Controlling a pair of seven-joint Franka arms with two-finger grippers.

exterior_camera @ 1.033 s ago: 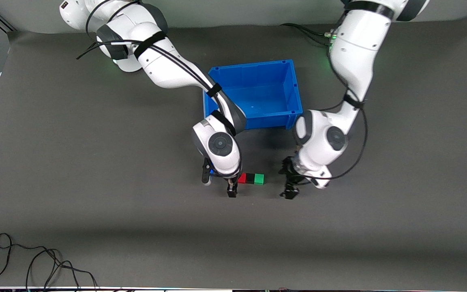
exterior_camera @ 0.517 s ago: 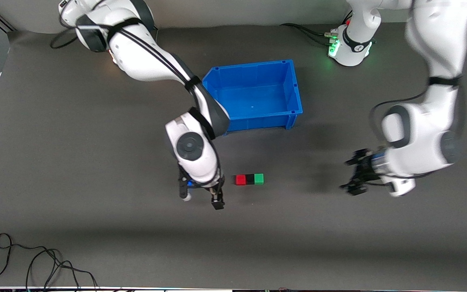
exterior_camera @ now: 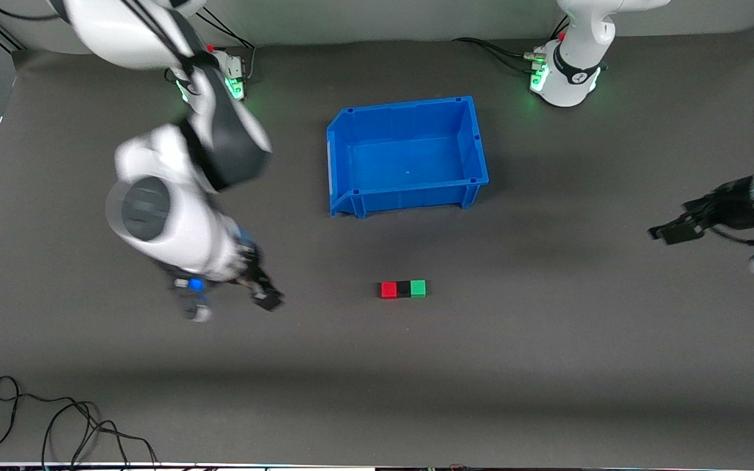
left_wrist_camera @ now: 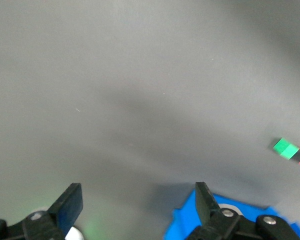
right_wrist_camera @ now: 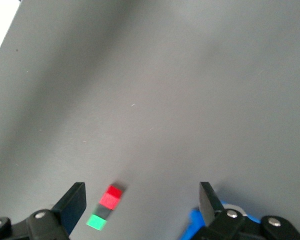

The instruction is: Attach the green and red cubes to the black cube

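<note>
The red cube (exterior_camera: 388, 290), the black cube (exterior_camera: 403, 289) and the green cube (exterior_camera: 418, 288) lie touching in one row on the table, black in the middle, nearer to the front camera than the blue bin. My right gripper (exterior_camera: 260, 296) is open and empty, up over the table toward the right arm's end, well apart from the row. My left gripper (exterior_camera: 673, 232) is open and empty over the left arm's end of the table. The right wrist view shows the red cube (right_wrist_camera: 112, 196) and green cube (right_wrist_camera: 95, 222). The left wrist view shows the green cube (left_wrist_camera: 286, 148).
The blue bin (exterior_camera: 475, 140) stands empty mid-table, nearer the robot bases than the cubes; a corner of it shows in the left wrist view (left_wrist_camera: 190, 225). A black cable (exterior_camera: 56, 418) lies coiled at the table's front edge toward the right arm's end.
Both arms have swung away from the cube row, each toward its own end of the table, and risen. The three cubes have stayed joined in place.
</note>
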